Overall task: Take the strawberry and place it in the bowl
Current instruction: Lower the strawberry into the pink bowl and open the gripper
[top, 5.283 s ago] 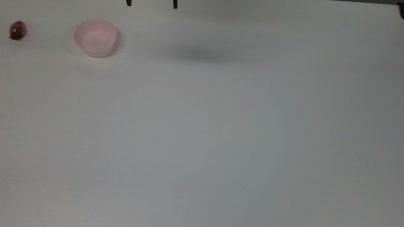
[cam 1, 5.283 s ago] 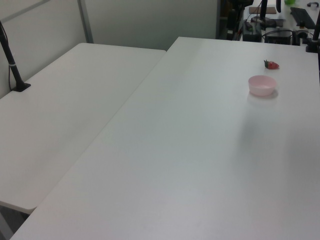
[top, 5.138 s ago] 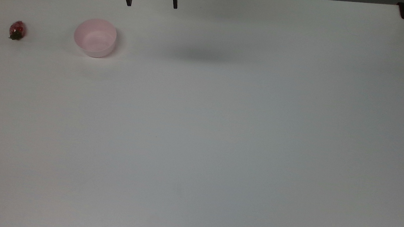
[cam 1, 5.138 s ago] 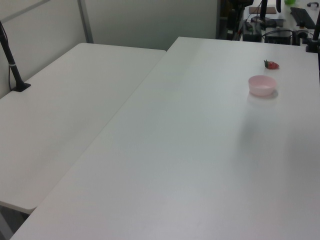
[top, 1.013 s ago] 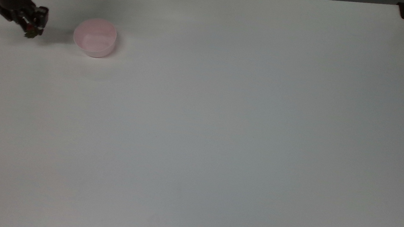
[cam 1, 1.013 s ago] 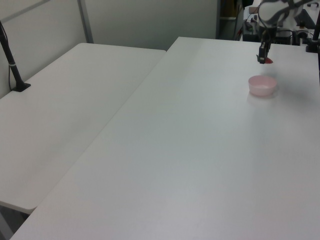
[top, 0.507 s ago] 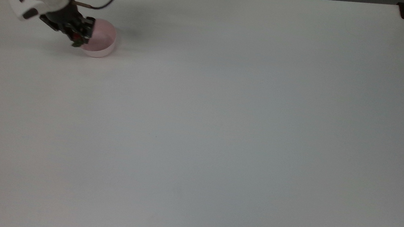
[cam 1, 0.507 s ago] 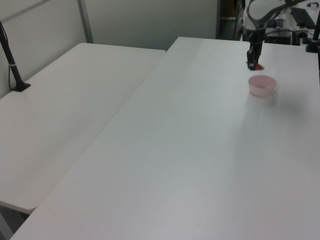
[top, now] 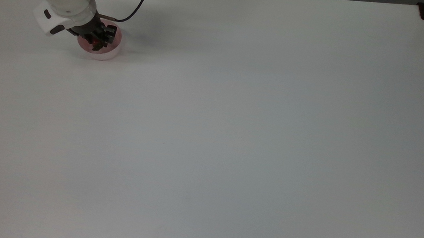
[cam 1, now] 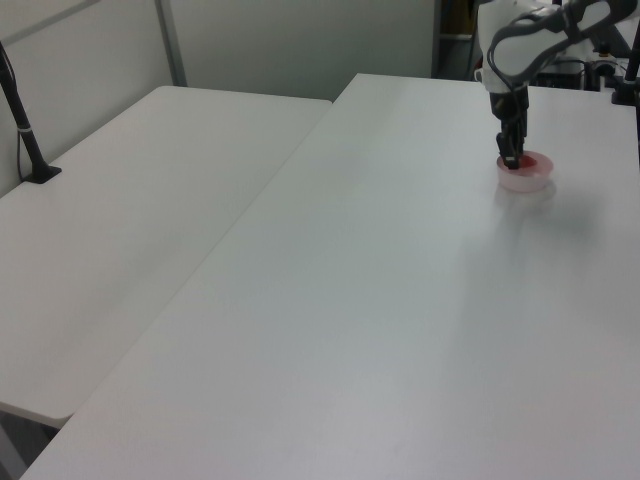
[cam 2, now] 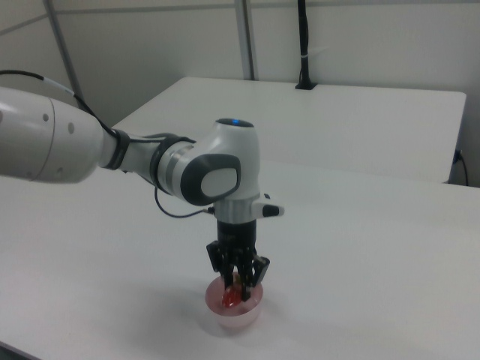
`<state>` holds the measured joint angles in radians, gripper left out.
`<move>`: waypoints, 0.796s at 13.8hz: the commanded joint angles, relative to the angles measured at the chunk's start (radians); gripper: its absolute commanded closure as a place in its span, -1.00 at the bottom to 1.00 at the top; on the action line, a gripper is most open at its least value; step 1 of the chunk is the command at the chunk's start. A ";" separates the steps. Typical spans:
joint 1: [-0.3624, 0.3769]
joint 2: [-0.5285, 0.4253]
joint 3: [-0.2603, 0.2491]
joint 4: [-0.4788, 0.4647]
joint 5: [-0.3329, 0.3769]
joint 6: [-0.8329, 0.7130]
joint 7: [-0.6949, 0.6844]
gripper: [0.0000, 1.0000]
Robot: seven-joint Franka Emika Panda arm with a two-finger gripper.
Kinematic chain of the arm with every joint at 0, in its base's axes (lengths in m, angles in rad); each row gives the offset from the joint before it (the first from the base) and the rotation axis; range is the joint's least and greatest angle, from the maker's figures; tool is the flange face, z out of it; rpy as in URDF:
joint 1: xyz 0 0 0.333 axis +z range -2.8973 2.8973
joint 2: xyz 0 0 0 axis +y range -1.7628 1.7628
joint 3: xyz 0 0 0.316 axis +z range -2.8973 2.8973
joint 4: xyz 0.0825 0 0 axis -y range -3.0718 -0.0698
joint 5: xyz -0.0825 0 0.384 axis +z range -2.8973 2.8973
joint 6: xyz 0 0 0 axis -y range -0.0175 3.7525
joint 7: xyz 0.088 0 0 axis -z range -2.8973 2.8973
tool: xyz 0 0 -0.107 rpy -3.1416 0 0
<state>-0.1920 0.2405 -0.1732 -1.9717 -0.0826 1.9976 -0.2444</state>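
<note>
Placing step, top view's upper left: gripper [cam 2: 238, 287] pinching strawberry [cam 2: 232, 298], lowered into bowl [cam 2: 234, 316]. Next, likely: spread fingers, release, lift clear.

No readable text, label, brand, number or sign anywhere on the things in view.

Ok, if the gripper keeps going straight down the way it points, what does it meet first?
The gripper points down into the bowl, with the strawberry at its tip. It would probably press the strawberry onto the bowl's floor first, though the depth left is unclear.
</note>
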 commanded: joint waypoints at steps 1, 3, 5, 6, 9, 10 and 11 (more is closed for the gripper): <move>0.013 -0.007 -0.006 -0.027 -0.039 -0.016 0.025 -1.00; 0.013 -0.029 -0.003 0.009 -0.031 -0.084 0.036 -1.00; 0.013 -0.052 0.030 0.098 -0.025 -0.216 0.071 -1.00; 0.013 -0.069 0.055 0.146 -0.025 -0.276 0.098 -1.00; 0.016 -0.165 0.113 0.195 -0.025 -0.333 0.216 -1.00; 0.023 -0.194 0.115 0.197 -0.022 -0.329 0.247 -1.00; 0.040 -0.219 0.113 0.198 -0.017 -0.323 0.269 -1.00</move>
<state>-0.1819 0.1244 -0.0657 -1.7632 -0.1022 1.6868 -0.0656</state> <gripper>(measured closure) 0.000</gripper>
